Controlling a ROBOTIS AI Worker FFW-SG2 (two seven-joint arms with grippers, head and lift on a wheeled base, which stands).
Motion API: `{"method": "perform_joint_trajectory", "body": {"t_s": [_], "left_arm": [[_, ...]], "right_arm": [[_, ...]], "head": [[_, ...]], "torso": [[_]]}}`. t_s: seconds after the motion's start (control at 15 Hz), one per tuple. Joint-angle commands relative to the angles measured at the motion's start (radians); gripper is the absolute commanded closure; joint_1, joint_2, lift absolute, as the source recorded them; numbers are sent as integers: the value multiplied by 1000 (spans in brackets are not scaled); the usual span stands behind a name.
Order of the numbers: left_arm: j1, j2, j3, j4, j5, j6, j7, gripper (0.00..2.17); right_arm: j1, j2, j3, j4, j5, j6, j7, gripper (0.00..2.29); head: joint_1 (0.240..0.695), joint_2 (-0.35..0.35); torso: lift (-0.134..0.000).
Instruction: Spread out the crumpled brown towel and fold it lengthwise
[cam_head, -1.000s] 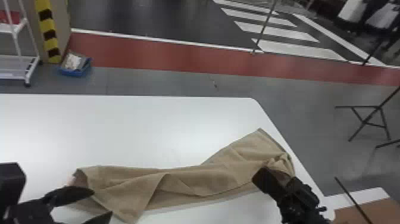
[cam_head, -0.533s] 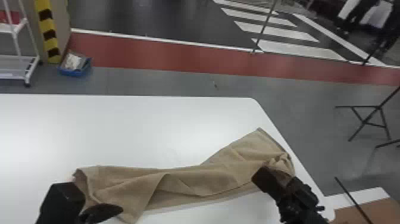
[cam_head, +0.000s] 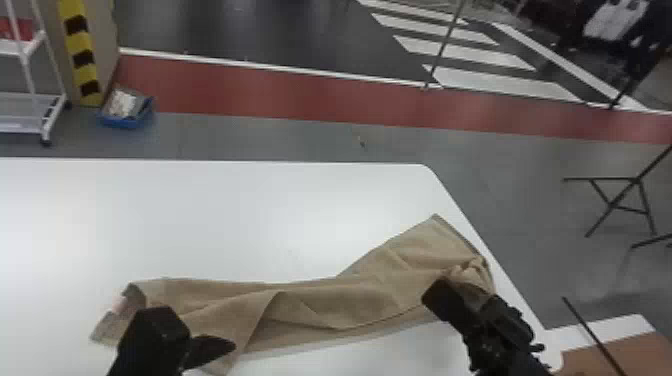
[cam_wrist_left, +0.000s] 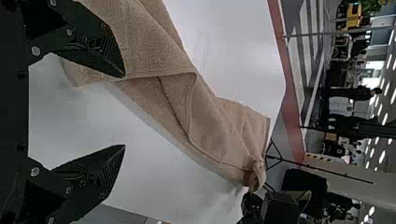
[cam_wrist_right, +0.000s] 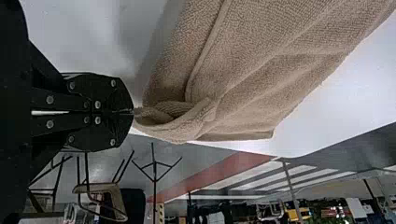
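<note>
Pinching the bunched brown towel (cam_head: 320, 305)

Rough, looped cloth is seen in the brown towel (cam_wrist_right: 280, 70), upper right in the right wrist view. A smooth, faintly glossy finish is shown by the white table (cam_head: 200, 215), left in the head view. The left gripper (cam_head: 200, 327), lower left there, is finished in matt black, with shiny metal screws (cam_wrist_left: 35, 50) at the left of the left wrist view.

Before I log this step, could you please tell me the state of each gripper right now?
Left gripper: open, holding nothing.
Right gripper: closed, holding the bunched end of the towel.
</note>
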Motion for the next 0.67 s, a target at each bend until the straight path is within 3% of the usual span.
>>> {"method": "perform_joint_trajectory", "body": {"t_s": [0.0, 0.33, 0.47, 0.6], "left_arm": [[-30, -3, -30, 52, -11, -6, 3, 414], [-41, 0, -30, 94, -36, -34, 27, 417], [-40, 4, -30, 97, -48, -31, 26, 599], [-38, 6, -22, 101, -51, -16, 23, 633]], "right_arm": [[0, 1, -2, -3, 0, 3, 0, 1983], [0, 1, -4, -8, 0, 3, 0, 1983], [0, 1, -4, -8, 0, 3, 0, 1983], [0, 1, -4, -8, 0, 3, 0, 1983]], "head": [[695, -350], [695, -350], [695, -350], [695, -350]], "torso": [[-128], [-128], [-128], [-128]]}}
